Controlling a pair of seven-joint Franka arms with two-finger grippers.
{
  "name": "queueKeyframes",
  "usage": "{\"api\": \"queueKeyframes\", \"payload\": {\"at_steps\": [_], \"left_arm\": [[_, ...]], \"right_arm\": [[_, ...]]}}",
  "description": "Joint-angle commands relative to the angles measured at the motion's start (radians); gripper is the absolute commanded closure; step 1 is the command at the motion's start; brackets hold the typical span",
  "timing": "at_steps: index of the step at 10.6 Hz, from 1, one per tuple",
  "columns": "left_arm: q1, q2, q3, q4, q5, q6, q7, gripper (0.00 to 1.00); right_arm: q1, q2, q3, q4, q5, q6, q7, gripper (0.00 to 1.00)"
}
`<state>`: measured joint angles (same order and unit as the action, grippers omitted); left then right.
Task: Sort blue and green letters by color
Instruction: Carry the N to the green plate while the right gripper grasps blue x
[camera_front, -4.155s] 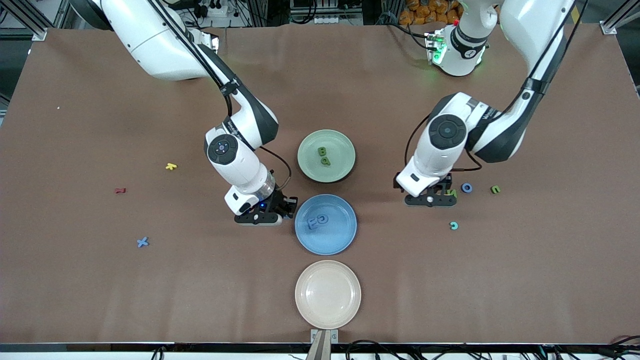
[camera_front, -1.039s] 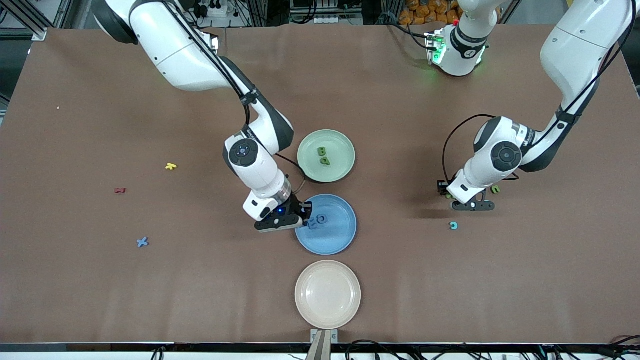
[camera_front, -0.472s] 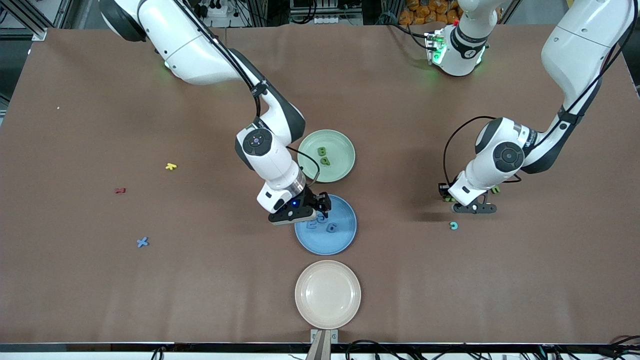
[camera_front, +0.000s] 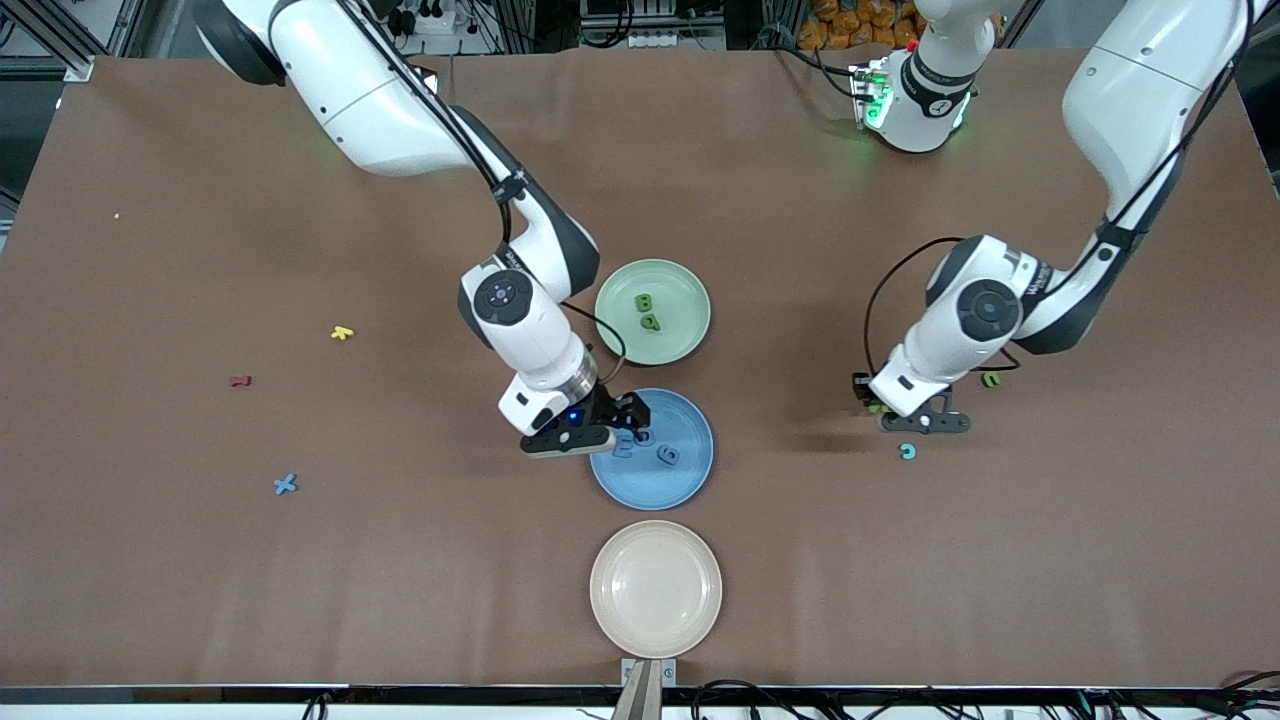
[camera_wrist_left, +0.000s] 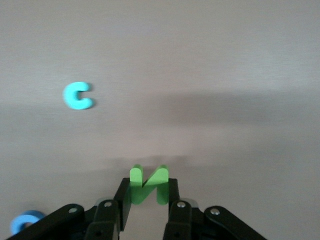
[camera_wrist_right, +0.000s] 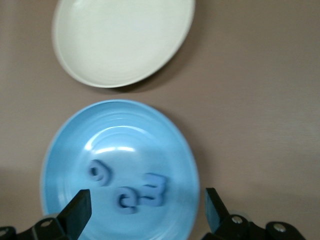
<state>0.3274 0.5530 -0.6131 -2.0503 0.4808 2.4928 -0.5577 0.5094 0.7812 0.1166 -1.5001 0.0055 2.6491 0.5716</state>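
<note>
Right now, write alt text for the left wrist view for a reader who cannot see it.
The left tool is shut on a small bright green letter N, held above the brown table. A tiny turquoise letter C lies on the table, and a small blue ring-shaped letter shows at the picture's edge.

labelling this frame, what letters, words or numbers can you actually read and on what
"N": green letter in the left tool.
"C": teal letter on the table.
"3": one of three letters in the blue plate.
"B": upper letter in the green plate.
Arm markings: too small to read.
</note>
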Motion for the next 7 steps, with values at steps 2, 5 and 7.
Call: {"api": "queueKeyframes", "payload": {"at_steps": [2, 5, 7], "left_arm": [[-0.106, 0.005, 0.003, 0.052, 0.009, -0.023, -0.096, 1.00], [-0.184, 0.021, 0.003, 0.090, -0.002, -0.022, -0.166, 1.00], [-0.266, 0.033, 0.004, 0.120, -0.002, -0.022, -0.258, 1.00]], "right_arm": [[-0.103, -0.091, -0.023, -0.038, -0.005, -0.208, -0.036, 0.00], [-0.185, -0.143, -0.063, -0.038, -0.005, -0.375, -0.039, 0.00], [-0.251, -0.171, -0.077, -0.038, -0.005, -0.438, -0.088, 0.00]]}}
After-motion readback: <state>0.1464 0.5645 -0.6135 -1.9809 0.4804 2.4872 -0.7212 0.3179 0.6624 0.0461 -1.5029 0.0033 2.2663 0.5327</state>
